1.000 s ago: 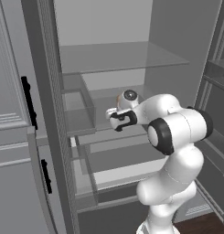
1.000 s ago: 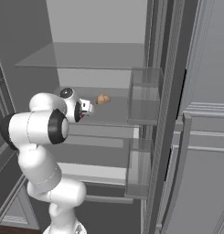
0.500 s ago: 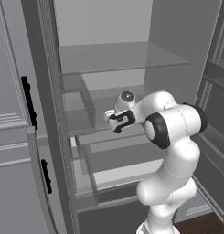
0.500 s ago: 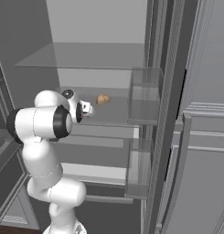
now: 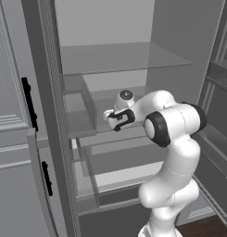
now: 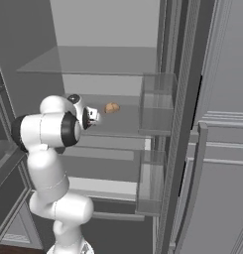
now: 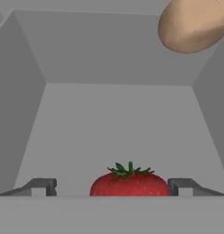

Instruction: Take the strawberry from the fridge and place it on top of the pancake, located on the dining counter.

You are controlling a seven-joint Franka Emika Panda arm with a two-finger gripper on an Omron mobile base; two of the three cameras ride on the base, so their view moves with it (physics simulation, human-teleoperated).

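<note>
Spread apart, the hand [image 7: 111, 187] had one dark fingertip [image 7: 40, 186] on each side of the strawberry [image 7: 130, 183], the right one right up against its edge and a gap on the left. The berry sat upright on a glass shelf [image 7: 118, 128] inside the open fridge [image 5: 110, 60], its green leaves pointing up, with the grey back wall beyond. A tan rounded item [image 7: 193, 25], perhaps a potato, lay farther back on the same shelf, well apart from the berry. Judging by this, the reach was done; closing on the berry, lifting it out and carrying it to the pancake were all left.
</note>
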